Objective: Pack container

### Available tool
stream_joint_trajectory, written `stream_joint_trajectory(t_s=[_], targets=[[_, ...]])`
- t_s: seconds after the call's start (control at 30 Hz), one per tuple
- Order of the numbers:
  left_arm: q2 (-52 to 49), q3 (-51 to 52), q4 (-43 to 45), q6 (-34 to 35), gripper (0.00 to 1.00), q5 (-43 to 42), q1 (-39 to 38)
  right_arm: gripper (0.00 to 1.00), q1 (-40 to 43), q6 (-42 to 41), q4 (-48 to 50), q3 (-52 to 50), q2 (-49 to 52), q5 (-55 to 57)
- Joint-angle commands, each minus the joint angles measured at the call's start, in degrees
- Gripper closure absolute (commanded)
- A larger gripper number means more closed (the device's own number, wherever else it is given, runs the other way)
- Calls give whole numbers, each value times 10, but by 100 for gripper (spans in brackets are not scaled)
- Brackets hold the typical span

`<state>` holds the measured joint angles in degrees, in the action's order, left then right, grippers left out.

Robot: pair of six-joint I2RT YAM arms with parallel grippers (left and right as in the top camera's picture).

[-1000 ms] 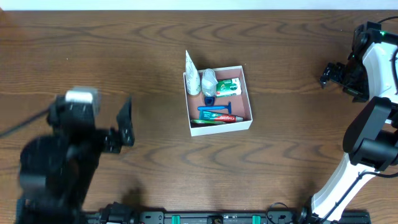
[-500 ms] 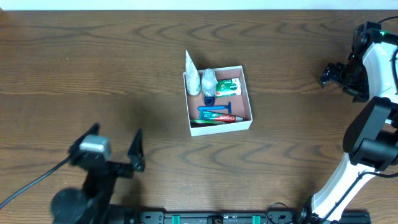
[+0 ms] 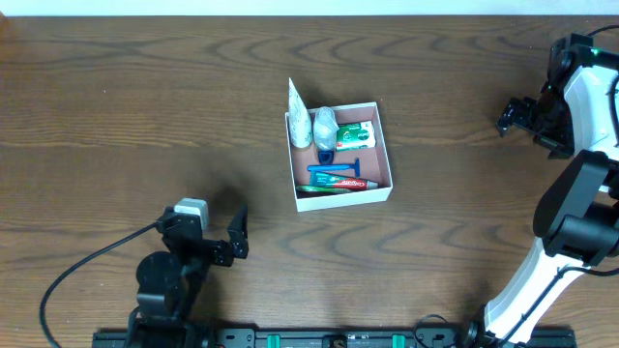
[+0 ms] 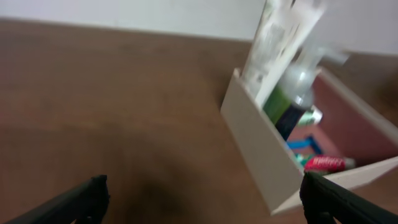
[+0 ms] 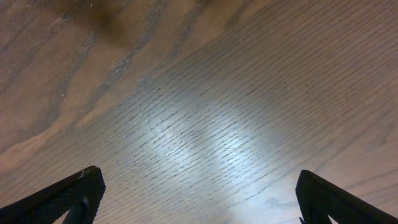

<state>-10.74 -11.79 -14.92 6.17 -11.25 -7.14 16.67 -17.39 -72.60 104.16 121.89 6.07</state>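
Note:
The container (image 3: pixel 343 196) is a shallow square white box with a pinkish inside, at the table's middle. In it are a white tube (image 3: pixel 299 121) leaning on the left wall, a clear bottle (image 3: pixel 325 124), a green packet (image 3: pixel 354 135), a blue razor (image 3: pixel 334 167) and toothpaste (image 3: pixel 338 182). My left gripper (image 3: pixel 232 244) is open and empty, well above the table at the front left, well short of the box. The left wrist view is blurred and shows the container's white wall (image 4: pixel 261 149) ahead on the right, between the open left gripper (image 4: pixel 202 199). My right gripper (image 3: pixel 510 114) is open at the far right; in the right wrist view this gripper (image 5: pixel 199 199) has only bare wood under it.
The dark wooden table (image 3: pixel 145 97) spreads all round the box. The right arm's white base (image 3: pixel 527 290) rises at the front right. A black cable (image 3: pixel 87 266) trails from the left arm. A black rail (image 3: pixel 329 338) runs along the front edge.
The left arm has swung from the table's left side down toward the front edge and slightly right, still open. The right arm and the box contents have not moved.

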Motion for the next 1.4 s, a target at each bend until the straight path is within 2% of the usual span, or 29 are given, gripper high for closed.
stream_joint_trajectory(t_s=[0.0,0.67,0.8,1.0,1.23,1.37], targets=[[7,14,7,6,2,-5,-1,1,2,-6,0,2,0,6],[4,33,-87,14,2,-20,-1,1,2,-6,0,2,0,6],[4,33,-86,14,2,40,-1,1,2,-6,0,2,0,6],[13,33,-41,14,2,59,-1,1,2,-6,0,2,0,6],[81,34,20,15,2,42,34,1,2,-6,0,2,0,6],[106,52,95,14,2,42,47,1,2,-6,0,2,0,6]])
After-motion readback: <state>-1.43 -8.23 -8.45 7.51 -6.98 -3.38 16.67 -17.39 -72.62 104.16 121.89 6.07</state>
